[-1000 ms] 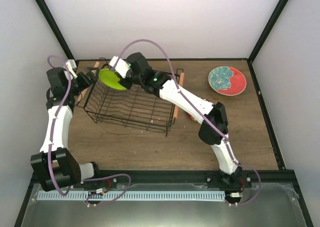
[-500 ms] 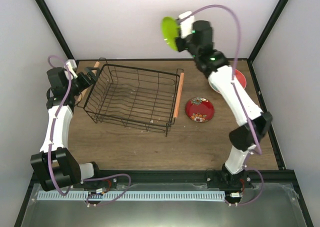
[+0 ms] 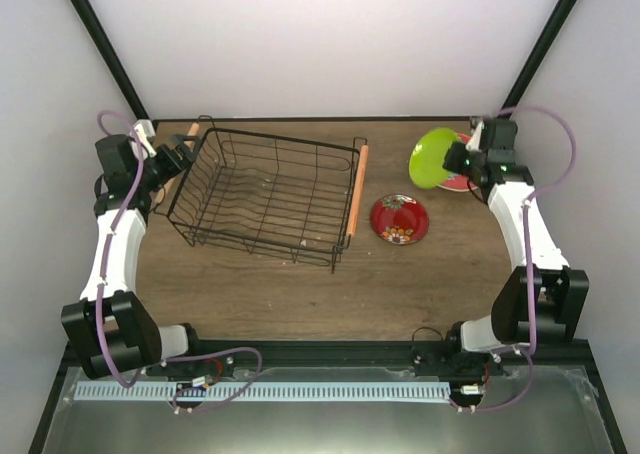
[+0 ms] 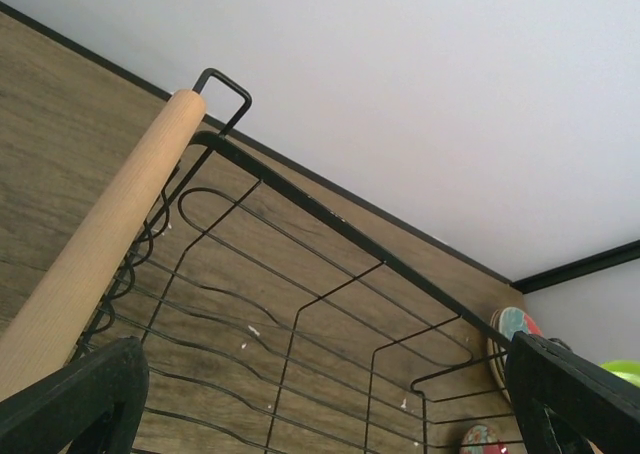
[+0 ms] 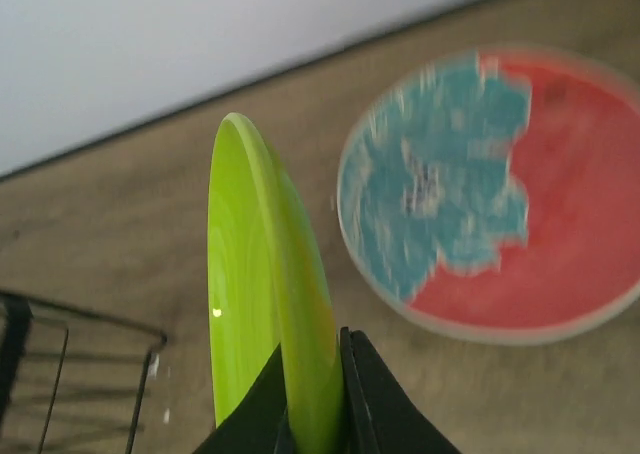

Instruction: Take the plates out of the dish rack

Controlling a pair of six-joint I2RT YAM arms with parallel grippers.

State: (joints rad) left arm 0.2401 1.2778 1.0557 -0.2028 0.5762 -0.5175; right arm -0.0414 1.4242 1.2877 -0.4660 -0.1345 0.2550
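The floral plate (image 5: 480, 194) at upper right of the right wrist view is blurred. The lower rim of the lime green plate (image 5: 265, 304) is hidden inside the right tool (image 5: 315, 384).

High rear overview, wrist close-ups, rack (image 3: 265, 196) shared

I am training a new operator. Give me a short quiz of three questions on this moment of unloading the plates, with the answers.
1. True or false: the dish rack holds no plates.
2. Fill the gap: the small red patterned plate lies on the ___.
3. The right hand, near the red-rimmed teal plate, grips which one?
A. lime green plate
B. small red patterned plate
C. the red-rimmed teal plate itself

Key: 1 true; 2 table; 3 A.
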